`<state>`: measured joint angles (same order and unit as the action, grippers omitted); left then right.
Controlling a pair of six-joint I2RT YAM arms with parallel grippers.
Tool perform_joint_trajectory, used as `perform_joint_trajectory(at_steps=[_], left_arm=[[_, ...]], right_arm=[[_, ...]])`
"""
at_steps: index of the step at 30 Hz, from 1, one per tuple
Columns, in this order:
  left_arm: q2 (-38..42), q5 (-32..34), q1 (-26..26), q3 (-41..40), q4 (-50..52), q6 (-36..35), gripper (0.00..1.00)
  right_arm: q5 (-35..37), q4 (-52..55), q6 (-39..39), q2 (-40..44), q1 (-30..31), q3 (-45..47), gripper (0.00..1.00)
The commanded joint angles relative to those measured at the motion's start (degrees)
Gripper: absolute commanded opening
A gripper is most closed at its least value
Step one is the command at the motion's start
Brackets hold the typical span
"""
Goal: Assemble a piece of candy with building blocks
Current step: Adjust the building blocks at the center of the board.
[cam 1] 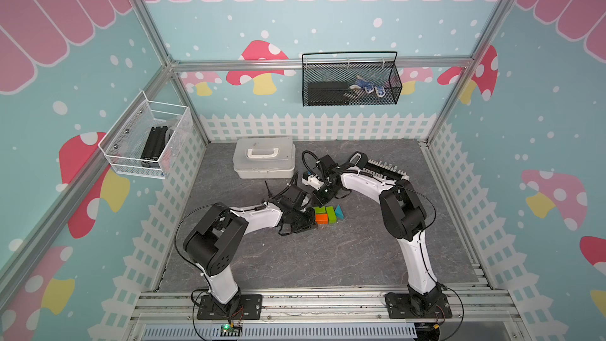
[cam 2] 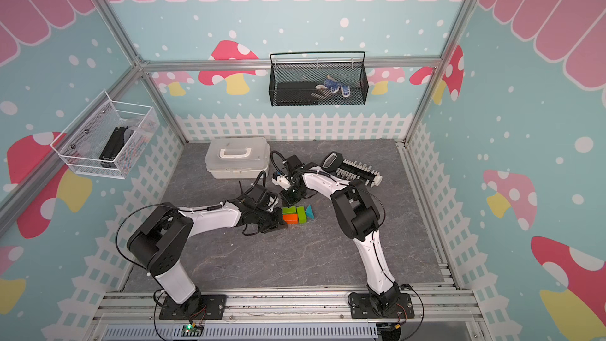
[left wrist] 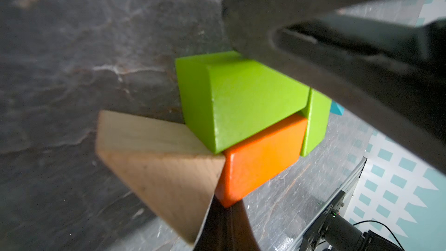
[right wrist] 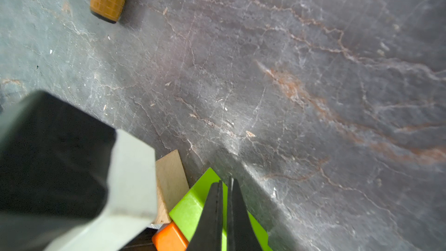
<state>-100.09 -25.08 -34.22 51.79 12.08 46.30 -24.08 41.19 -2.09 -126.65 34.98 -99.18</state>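
Top view | grey veined tabletop (cam 1: pixel 295 257) | building blocks (cam 1: pixel 326 214) mid-table | teal mushroom-print walls (cam 1: pixel 541 109)

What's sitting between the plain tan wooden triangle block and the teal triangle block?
In the left wrist view, a lime-green cuboid beside an orange cuboid, then a second lime-green cuboid, all set close together.

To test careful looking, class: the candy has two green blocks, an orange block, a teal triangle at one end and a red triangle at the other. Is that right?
No. A tan triangle sits at the other end, not a red one. The left wrist view shows it beside the orange block and a green block. The rest stands.
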Motion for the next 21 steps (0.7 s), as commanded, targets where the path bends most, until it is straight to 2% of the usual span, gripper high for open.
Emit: perform_joint_trajectory(at_steps=[1, 21], left_arm=[[-0.45, 0.48, -0.24, 0.34, -0.84, 0.44, 0.00], [2.72, -0.73, 0.37, -0.60, 3.03, -2.49, 0.00]], right_arm=[[-0.95, 1.89, 1.91, -1.23, 0.62, 0.65, 0.07], [2.45, 2.49, 1.44, 0.30, 0.62, 1.68, 0.06]])
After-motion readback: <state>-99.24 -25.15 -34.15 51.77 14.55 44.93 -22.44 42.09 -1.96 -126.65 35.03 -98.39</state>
